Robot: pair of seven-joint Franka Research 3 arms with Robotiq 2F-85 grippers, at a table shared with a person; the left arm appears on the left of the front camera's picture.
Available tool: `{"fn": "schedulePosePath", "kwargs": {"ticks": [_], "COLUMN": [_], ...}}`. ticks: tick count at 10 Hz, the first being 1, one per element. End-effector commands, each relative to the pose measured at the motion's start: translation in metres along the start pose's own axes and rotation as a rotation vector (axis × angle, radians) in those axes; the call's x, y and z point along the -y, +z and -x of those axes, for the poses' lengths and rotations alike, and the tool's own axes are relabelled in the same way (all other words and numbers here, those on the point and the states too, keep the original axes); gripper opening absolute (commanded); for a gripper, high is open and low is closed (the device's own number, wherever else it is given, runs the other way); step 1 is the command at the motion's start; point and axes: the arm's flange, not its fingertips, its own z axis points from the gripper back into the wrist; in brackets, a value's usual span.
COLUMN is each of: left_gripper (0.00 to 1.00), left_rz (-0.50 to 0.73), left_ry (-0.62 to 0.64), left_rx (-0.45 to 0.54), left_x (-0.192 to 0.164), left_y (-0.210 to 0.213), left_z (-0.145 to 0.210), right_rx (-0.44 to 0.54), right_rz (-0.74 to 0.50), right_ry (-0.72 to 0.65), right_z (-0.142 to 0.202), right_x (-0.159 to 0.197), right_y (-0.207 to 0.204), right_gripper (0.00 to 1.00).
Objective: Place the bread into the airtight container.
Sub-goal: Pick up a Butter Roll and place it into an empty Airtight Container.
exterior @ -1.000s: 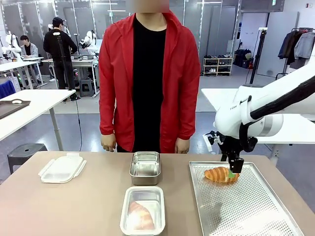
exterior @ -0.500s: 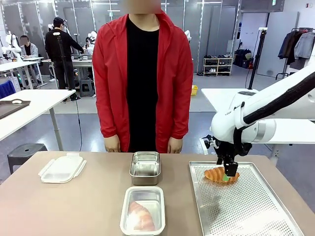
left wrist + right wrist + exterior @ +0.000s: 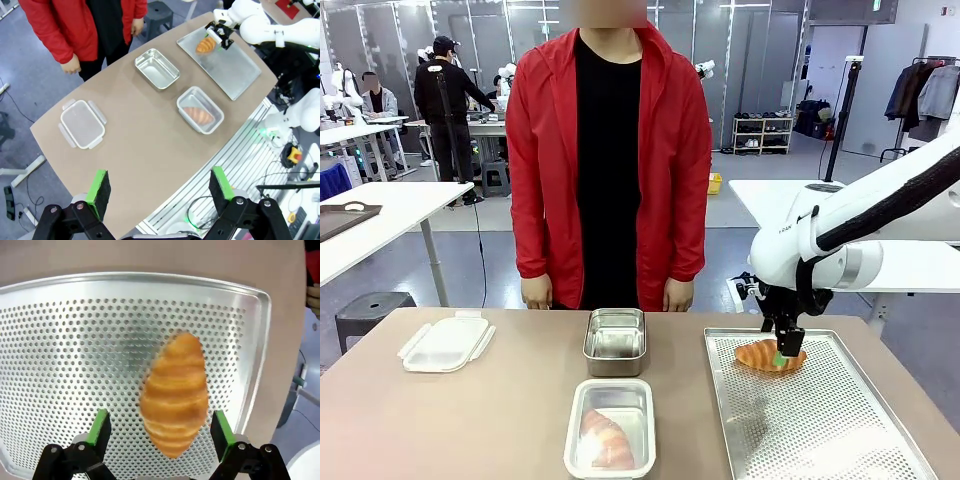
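Croissant in the near container

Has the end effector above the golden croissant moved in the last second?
Yes. Measured against the perforated metal tray, the right end effector slid toward picture left, from the right end of the golden croissant to above its middle.

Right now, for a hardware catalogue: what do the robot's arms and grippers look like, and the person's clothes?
The right arm is white and rounded, a black strip along it. The right gripper and left gripper are black with green pads. The person wears a long-sleeved red jacket over a black top.
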Motion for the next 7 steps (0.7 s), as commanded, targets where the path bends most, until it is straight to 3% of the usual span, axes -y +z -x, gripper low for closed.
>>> {"fn": "schedulePosePath", "kwargs": {"ticks": [1,7], "left_gripper": [1.00,1.00], "left_rz": [0.005,0.005], "left_ry": [-0.010,-0.010], "left_rx": [-0.003,-0.003], "left_x": [0.002,0.002], "left_y": [0.002,0.002], "left_z": [0.000,0.000], "right_rx": [0.007,-0.010], "right_rz": [0.056,-0.009], "right_ry": [-0.052,-0.087], "right_z": [0.008,0.015], "right_x": [0.007,0.026], "right_y": [-0.003,-0.024], "right_gripper": [1.00,1.00]}}
